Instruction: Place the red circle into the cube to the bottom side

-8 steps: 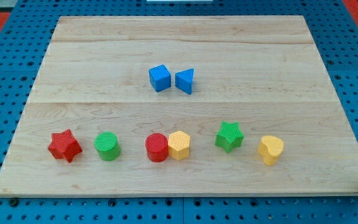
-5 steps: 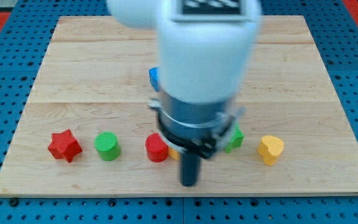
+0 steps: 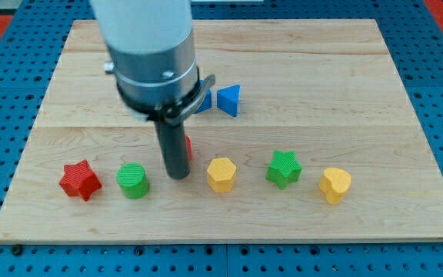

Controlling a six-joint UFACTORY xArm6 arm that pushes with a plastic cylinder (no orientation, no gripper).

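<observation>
My tip point(image 3: 178, 175) rests on the board between the green circle point(image 3: 132, 181) and the yellow hexagon point(image 3: 221, 175). The red circle point(image 3: 188, 147) is almost wholly hidden behind the rod; only a red sliver shows at the rod's right edge, a little above the tip. The blue cube point(image 3: 204, 101) lies further toward the view's top, mostly covered by the arm's body, with only its right edge showing. A gap of board separates the red sliver from the cube.
A blue triangle point(image 3: 229, 100) sits just right of the cube. A red star point(image 3: 79, 180) lies at the lower left. A green star point(image 3: 284, 168) and a yellow heart point(image 3: 334, 185) lie at the lower right. The wooden board point(image 3: 360, 92) rests on a blue pegboard.
The arm entered the view, then moved left and toward the view's top. The red circle has left the yellow hexagon's side and shifted toward the view's top, nearer the cube.
</observation>
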